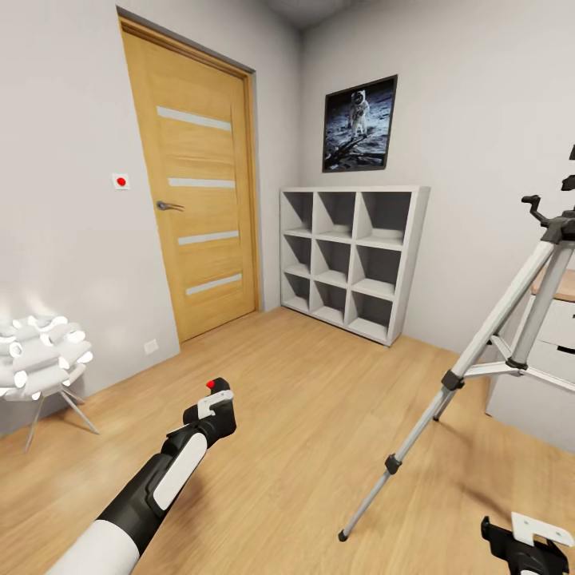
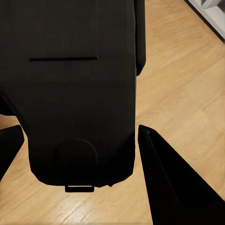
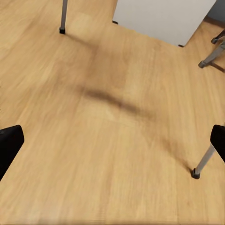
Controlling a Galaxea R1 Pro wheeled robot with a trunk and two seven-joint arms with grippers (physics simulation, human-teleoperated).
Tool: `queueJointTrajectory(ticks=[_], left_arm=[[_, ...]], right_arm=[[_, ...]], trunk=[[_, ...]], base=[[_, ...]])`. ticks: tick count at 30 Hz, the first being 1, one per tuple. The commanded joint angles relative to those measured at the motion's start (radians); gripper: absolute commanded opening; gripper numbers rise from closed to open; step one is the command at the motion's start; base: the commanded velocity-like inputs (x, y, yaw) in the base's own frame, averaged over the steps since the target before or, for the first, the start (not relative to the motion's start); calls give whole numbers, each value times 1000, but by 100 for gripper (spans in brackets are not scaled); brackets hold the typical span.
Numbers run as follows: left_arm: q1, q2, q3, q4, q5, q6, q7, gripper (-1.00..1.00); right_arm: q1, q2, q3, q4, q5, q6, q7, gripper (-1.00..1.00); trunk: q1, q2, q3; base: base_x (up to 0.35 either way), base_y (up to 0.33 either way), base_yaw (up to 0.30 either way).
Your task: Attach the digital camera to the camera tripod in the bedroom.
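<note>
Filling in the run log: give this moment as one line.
left pincer: shut on digital camera | right pincer: open, empty | camera tripod: standing right, head bare | attach: not done

Light grey walls [image 1: 64, 263], light wood floor [image 1: 295, 415]. Oak door [image 1: 196, 192] with 4 pale strips, shut. White 9-cube shelf [image 1: 351, 259] beneath astronaut poster [image 1: 360, 124]. White lamp [image 1: 40, 355] near door. Desk [image 1: 543, 359] at far right.

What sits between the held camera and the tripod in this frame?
Only bare wood floor, seen in the head view. The left gripper holds the digital camera left of the camera tripod, with nothing standing between them.
</note>
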Motion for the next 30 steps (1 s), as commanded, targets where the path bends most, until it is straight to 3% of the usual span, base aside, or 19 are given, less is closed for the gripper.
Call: queueJointTrajectory(ticks=[1, 17, 22, 27, 30], left_arm=[[-1, 1, -4, -2, 6, 2, 8, -100], [-1, -11, -4, -2, 6, 3, 10, -100], [-1, -11, -4, -1, 5, 3, 11, -100], [-1, -10, -4, -1, 5, 3, 11, -100], [-1, -10, -4, -1, 5, 3, 11, -100]], right_arm=[[-1, 0, 2, 1, 1, -3, -2, 100], [-1, 4, 18, 5, 0, -4, 14, 100], [-1, 7, 19, 10, -1, -3, 62, 100], [-1, 7, 60, 29, -2, -3, 127, 100], [-1, 8, 106, 47, -3, -3, 169, 100]], trunk=[[0, 0, -1], [0, 0, -1], [-19, 35, 15], [-39, 70, 30], [-50, 91, 40]], base=[[-4, 0, 0], [-1, 0, 0], [0, 0, 0], [0, 0, 0], [0, 0, 0]])
